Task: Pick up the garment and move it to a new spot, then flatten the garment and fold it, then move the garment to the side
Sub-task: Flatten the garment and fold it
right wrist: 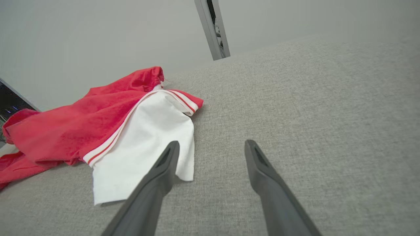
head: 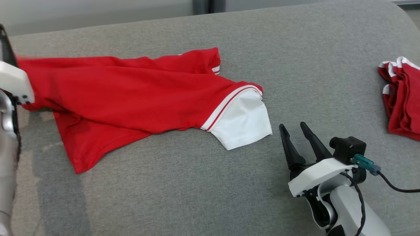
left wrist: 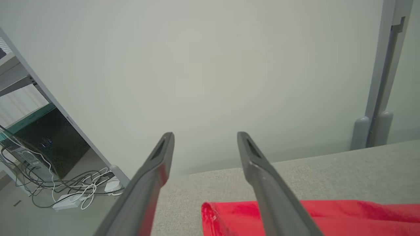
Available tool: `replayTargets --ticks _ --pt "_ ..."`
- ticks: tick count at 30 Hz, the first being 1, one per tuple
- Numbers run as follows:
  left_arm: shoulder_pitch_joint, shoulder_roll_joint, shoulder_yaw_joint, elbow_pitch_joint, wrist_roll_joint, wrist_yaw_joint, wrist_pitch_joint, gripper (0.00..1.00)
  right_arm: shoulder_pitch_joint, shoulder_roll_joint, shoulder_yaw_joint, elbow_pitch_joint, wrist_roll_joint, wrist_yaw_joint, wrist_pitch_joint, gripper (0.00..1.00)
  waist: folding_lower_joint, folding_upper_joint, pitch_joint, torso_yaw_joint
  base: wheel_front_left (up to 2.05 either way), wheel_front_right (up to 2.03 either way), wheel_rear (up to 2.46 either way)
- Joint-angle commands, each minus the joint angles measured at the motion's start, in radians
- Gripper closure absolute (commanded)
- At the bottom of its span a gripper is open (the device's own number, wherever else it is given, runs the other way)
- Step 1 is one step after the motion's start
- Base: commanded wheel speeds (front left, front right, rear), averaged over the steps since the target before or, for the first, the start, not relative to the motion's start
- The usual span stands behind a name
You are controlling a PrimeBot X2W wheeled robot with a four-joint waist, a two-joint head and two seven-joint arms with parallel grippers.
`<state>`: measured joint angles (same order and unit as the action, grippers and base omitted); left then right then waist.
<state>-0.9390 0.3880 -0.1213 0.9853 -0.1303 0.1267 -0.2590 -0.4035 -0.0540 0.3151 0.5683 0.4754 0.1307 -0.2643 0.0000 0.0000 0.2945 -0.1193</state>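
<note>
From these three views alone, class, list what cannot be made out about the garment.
Red garment: its left end in the head view is blurred and hidden behind the left arm's white casing.
Red-and-white pile: cut by the head view's right edge; type unclear.
Left wrist view: the bottom edge and a gripper finger cut off the garment.

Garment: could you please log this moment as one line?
garment: lying on grey surface, not gripped | left gripper: open | right gripper: open, beside white sleeve

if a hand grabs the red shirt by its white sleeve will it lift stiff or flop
Probably flops: the red shirt lies in soft folds, so it would likely hang from the white sleeve. It looks thin, so likely light. Pushed, it would probably bunch.
</note>
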Motion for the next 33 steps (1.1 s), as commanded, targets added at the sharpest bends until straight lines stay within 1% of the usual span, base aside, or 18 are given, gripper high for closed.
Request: replayTargets --ticks 1,4,8,12,19,26,27,28,29,30,33 --pt "0.026 -0.009 -0.002 0.006 -0.006 -0.005 -0.005 0.0 0.0 -0.001 -0.002 0.003 0.001 0.0 0.0 0.0 0.0 0.0 -0.008 0.016 0.0 0.0 0.0" --pt "0.057 -0.047 -0.004 -0.016 -0.019 -0.022 -0.007 0.0 0.005 -0.002 0.002 0.007 0.002 0.0 0.0 0.0 0.0 0.0 -0.024 0.041 0.0 0.0 0.0" --pt "0.14 -0.108 -0.012 -0.065 -0.037 -0.039 -0.007 0.0 0.018 -0.001 0.001 0.017 0.001 0.0 0.0 0.0 0.0 0.0 -0.05 0.072 0.0 0.0 0.0" --pt "0.236 -0.172 -0.012 -0.125 -0.051 -0.043 -0.007 0.0 0.031 -0.001 -0.009 0.041 -0.007 0.0 0.0 0.0 0.0 0.0 -0.084 0.096 0.0 0.0 0.0" --pt "0.42 -0.273 -0.021 -0.231 -0.06 -0.046 -0.007 0.0 0.045 0.0 -0.069 0.139 -0.057 0.0 0.0 0.0 0.0 0.0 -0.125 0.145 0.0 0.0 0.0" --pt "0.54 -0.319 -0.036 -0.277 -0.067 -0.056 -0.007 0.0 0.005 0.0 -0.118 0.232 -0.1 0.0 0.0 0.0 0.0 0.0 -0.12 0.197 0.0 0.0 0.0" --pt "0.551 -0.322 -0.038 -0.28 -0.067 -0.056 -0.007 0.0 -0.001 0.0 -0.122 0.242 -0.102 0.0 0.0 0.05 0.0 0.0 -0.118 0.203 0.0 0.0 0.0" --pt "0.562 -0.323 -0.039 -0.283 -0.069 -0.058 -0.007 0.0 -0.008 0.0 -0.122 0.256 -0.109 0.0 0.0 0.18 0.0 0.0 -0.117 0.207 0.0 0.0 0.0" --pt "0.572 -0.325 -0.039 -0.285 -0.069 -0.058 -0.007 0.0 -0.016 0.0 -0.119 0.273 -0.116 0.0 0.0 0.7 0.0 0.0 -0.115 0.209 0.0 0.0 0.0" --pt "0.581 -0.326 -0.04 -0.285 -0.067 -0.059 -0.007 0.0 -0.022 -0.001 -0.12 0.284 -0.121 0.0 0.0 1.0 0.0 0.0 -0.114 0.211 0.0 0.0 0.0" --pt "0.595 -0.328 -0.034 -0.291 -0.069 -0.061 -0.007 0.0 -0.034 -0.001 -0.126 0.303 -0.136 0.0 0.0 1.0 0.0 0.0 -0.113 0.211 0.0 0.0 0.0"
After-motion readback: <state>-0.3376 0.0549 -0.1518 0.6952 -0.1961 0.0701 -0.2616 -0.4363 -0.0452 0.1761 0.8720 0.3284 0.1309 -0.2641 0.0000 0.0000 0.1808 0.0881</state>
